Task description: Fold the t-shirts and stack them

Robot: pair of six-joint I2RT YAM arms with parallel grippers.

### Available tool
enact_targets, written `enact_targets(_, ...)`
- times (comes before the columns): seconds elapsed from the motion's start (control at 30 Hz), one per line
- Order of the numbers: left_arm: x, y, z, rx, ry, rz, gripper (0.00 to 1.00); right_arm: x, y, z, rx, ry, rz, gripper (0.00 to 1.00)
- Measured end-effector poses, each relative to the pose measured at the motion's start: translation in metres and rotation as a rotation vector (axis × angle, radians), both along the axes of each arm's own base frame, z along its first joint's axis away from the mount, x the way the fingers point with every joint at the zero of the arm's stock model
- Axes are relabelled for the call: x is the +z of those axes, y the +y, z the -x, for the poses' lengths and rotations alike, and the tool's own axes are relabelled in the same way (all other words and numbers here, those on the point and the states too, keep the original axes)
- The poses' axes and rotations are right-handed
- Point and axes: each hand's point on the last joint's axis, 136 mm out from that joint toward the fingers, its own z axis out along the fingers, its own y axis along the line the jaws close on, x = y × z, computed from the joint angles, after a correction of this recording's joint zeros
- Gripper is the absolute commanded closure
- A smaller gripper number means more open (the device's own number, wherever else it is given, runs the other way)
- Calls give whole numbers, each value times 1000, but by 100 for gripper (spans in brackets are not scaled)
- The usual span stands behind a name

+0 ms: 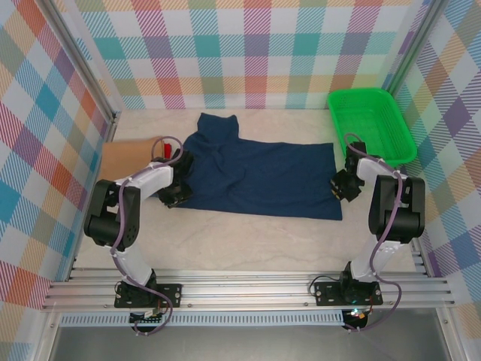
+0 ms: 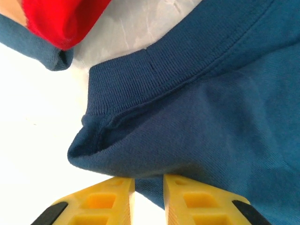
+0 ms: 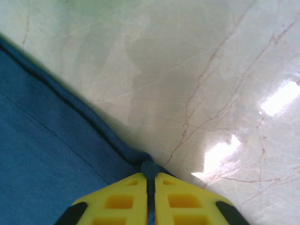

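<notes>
Lying spread across the middle of the pale table (image 1: 255,241), the navy t-shirt (image 1: 263,177) runs nearly from one arm to the other, rumpled at its left end, with one flap reaching toward the back wall. The left gripper (image 2: 149,182) sits low at that rumpled end, facing the ribbed collar (image 2: 154,75). Its yellow fingers (image 2: 108,197) stand a small gap apart with a fold of navy cloth showing in the gap; whether they actually pinch it cannot be told. The right gripper (image 3: 150,174) is near the middle of the shirt's right edge, its jaws pressed together on the very tip of the hem (image 3: 70,112), with a nub of blue cloth poking out at the tips and bare marbled tabletop beyond. Crowding the left side is a folded tan shirt (image 1: 124,158) against the left wall, and close ahead of the left gripper, just past the collar, sit a folded red shirt (image 2: 61,18) and a blue shirt (image 2: 28,42) under its edge. At the back right corner stands a green basket (image 1: 372,124), just behind the right arm and apart from the navy cloth. Plaid walls (image 1: 248,53) close in the table on three sides.
</notes>
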Motion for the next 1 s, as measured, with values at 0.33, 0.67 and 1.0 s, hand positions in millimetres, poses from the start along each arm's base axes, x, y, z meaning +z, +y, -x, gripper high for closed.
enact_targets(0.33, -11, 6, 1, 1, 26, -44, 88, 15, 0, -7, 7, -2, 22, 91)
enact_targets(0.67, -10, 6, 1, 0, 25, -43, 90, 19, -2, 0, 6, 41, 44, 99)
enact_targets(1.0, -10, 7, -2, 1, 25, -51, 96, 42, -6, -14, 3, 12, 80, 100)
